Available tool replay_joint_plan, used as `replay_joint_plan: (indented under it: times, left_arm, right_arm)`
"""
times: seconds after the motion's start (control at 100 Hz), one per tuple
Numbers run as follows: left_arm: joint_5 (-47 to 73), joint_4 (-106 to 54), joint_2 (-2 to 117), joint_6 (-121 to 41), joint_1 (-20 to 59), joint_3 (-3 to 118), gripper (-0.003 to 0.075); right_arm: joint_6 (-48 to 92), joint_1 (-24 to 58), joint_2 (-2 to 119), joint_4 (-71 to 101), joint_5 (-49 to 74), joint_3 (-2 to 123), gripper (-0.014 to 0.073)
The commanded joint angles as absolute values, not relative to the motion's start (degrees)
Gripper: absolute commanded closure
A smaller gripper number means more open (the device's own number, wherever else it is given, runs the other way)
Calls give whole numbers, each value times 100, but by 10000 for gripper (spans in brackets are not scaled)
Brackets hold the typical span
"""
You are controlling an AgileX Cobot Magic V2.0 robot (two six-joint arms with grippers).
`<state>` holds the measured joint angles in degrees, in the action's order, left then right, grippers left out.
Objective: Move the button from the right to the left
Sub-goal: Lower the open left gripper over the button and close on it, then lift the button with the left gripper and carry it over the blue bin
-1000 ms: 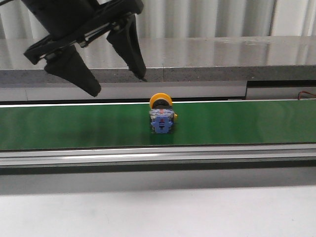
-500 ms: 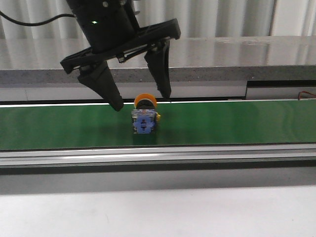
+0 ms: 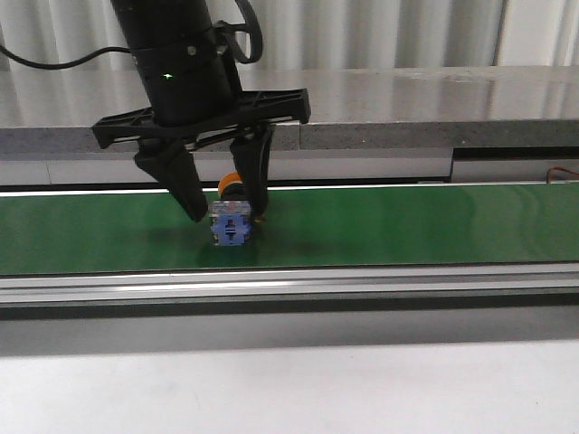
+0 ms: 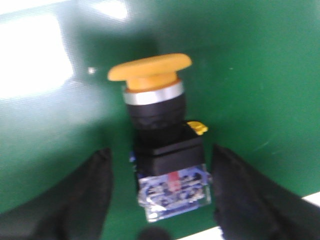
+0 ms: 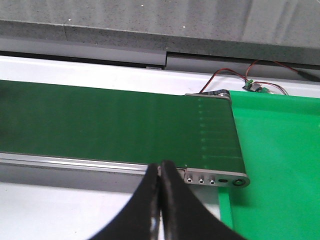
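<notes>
The button lies on the green conveyor belt, yellow cap towards the back, blue-and-clear block towards the front. My left gripper is open and straddles it, one finger on each side. In the left wrist view the button lies between the two black fingers with green belt showing in the gaps on both sides. My right gripper is shut and empty, above the belt's near rail by the belt's end; it is out of the front view.
The belt runs left to right, with a metal rail in front and a grey ledge behind. The right wrist view shows the belt's end roller, a bright green mat and loose wires.
The button has ridden left along the belt. My left gripper has come down and moved left with it, from above it to straddling it.
</notes>
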<state>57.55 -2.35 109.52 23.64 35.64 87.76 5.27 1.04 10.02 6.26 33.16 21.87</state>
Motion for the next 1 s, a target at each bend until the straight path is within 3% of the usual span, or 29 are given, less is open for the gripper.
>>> replay_joint_plan:
  times: [0.0, 0.09, 0.19, 0.65, 0.99]
  left_arm:
    - [5761, -236, 10650, 2430, 3596, 8960, 487]
    - [5775, -236, 10650, 2430, 3596, 8960, 593]
    - [5775, -226, 10650, 2430, 3596, 8960, 640]
    - [6332, 74, 10116, 2281, 3420, 9221, 644]
    - [6959, 147, 9603, 1259, 2402, 9221, 644]
  right_arm:
    - [568, 100, 1066, 574, 2889, 2334, 661]
    - [568, 100, 1066, 574, 2889, 2334, 661]
    - [568, 100, 1066, 574, 2889, 2334, 661]
    - [568, 100, 1066, 574, 2889, 2334, 661]
    - [568, 100, 1066, 574, 2894, 2334, 661]
